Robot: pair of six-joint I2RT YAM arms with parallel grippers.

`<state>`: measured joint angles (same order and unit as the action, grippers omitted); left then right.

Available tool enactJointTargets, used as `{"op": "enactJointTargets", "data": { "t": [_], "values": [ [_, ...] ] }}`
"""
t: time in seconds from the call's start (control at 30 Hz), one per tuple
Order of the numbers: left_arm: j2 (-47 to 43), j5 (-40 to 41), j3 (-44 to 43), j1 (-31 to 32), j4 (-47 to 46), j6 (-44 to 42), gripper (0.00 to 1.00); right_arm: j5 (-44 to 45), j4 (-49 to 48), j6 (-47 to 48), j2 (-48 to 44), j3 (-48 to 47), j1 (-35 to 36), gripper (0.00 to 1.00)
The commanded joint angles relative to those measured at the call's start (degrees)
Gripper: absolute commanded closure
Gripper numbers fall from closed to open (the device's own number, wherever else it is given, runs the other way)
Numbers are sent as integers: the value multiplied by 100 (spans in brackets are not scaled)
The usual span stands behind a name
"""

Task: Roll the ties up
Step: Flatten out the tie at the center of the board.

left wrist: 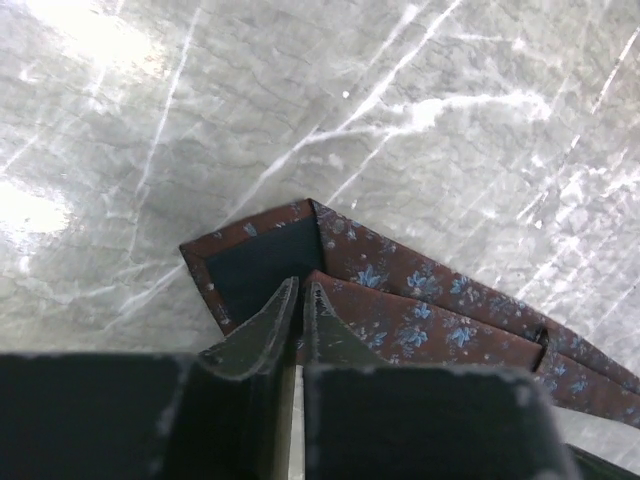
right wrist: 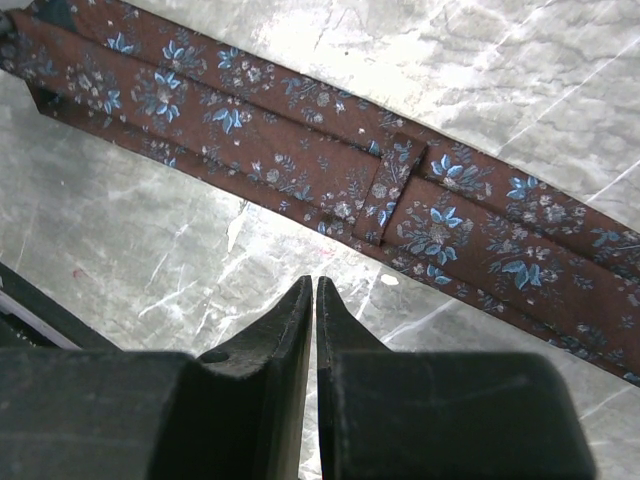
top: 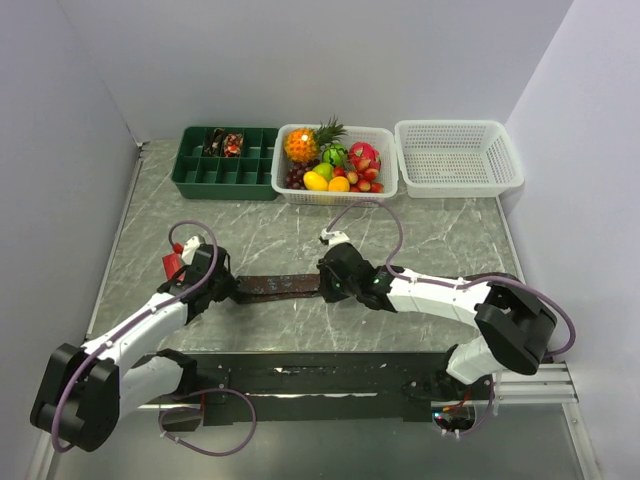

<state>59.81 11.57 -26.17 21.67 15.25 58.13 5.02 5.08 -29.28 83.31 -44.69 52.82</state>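
Observation:
One tie [top: 280, 286], dark maroon-brown with small blue flowers, lies flat on the marble table. My left gripper [top: 224, 288] is at its left end. In the left wrist view the gripper [left wrist: 302, 287] is shut, pinching the folded end of the tie [left wrist: 420, 310], whose dark lining shows. My right gripper [top: 329, 283] is partway along the tie. In the right wrist view it [right wrist: 314, 283] is shut and empty, just beside the tie [right wrist: 300, 150] near its keeper loop [right wrist: 392, 190]. Two rolled ties [top: 222, 143] sit in the green tray [top: 195, 182].
A white basket [top: 290, 192] of fruit stands at the back centre and an empty white basket [top: 458, 155] at the back right. A red piece [top: 172, 263] sits by the left wrist. A dark rail [top: 330, 375] runs along the near edge.

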Motion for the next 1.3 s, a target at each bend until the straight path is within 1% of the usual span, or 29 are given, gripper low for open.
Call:
{"op": "enactJointTargets", "data": {
  "t": [0.0,0.03,0.07,0.1,0.2,0.27,0.3,0.33,0.47,0.5,0.53,0.6,0.83,0.93,0.97,1.03,1.07,1.13,1.17,1.27],
  "values": [
    [100,257,-45,-5,-119,32,83,-88,-306,27,71,-172,-17,87],
    [136,258,-72,4,-92,23,79,-132,-297,27,89,-181,-17,87],
    [153,293,-159,4,39,23,70,-132,-297,19,115,-216,-8,87],
    [162,362,-212,39,144,49,44,-132,-280,1,142,-225,-8,87],
    [14,565,-344,118,452,146,20,43,-227,-69,11,-172,-34,86],
    [-83,618,-423,153,610,198,17,140,-349,-69,-130,-15,-61,85],
    [-179,627,-432,171,742,208,5,157,-393,-52,-244,21,-61,84],
    [-224,714,-459,197,874,260,4,131,-490,-34,-280,74,-61,83],
    [-312,820,-415,224,1235,594,2,-289,-780,27,-114,-110,-61,82],
    [-312,794,-371,224,1253,664,4,-378,-833,27,61,-163,-52,82],
    [-295,742,-319,224,1157,734,6,-448,-877,36,158,-285,-26,82],
    [-295,513,-99,224,893,726,8,-614,-939,45,449,-435,27,82],
    [-145,460,200,215,462,726,8,-1055,-1158,-69,1231,-1102,159,82],
    [-128,416,314,215,234,770,12,-1257,-1264,-174,1574,-1375,167,83],
    [-119,407,349,206,103,805,16,-1275,-1273,-192,1705,-1428,167,83],
    [-101,398,455,206,-56,849,19,-1371,-1282,-262,1907,-1621,167,83],
    [-58,381,490,206,-196,858,24,-1389,-1290,-271,1987,-1674,176,83],
    [13,381,552,215,-311,902,29,-1459,-1264,-315,2232,-1911,176,83],
    [83,372,561,206,-364,911,35,-1477,-1247,-333,2312,-1991,176,83],
    [241,398,561,206,-487,928,40,-1573,-1211,-412,2655,-2272,203,83]
  ]
}}
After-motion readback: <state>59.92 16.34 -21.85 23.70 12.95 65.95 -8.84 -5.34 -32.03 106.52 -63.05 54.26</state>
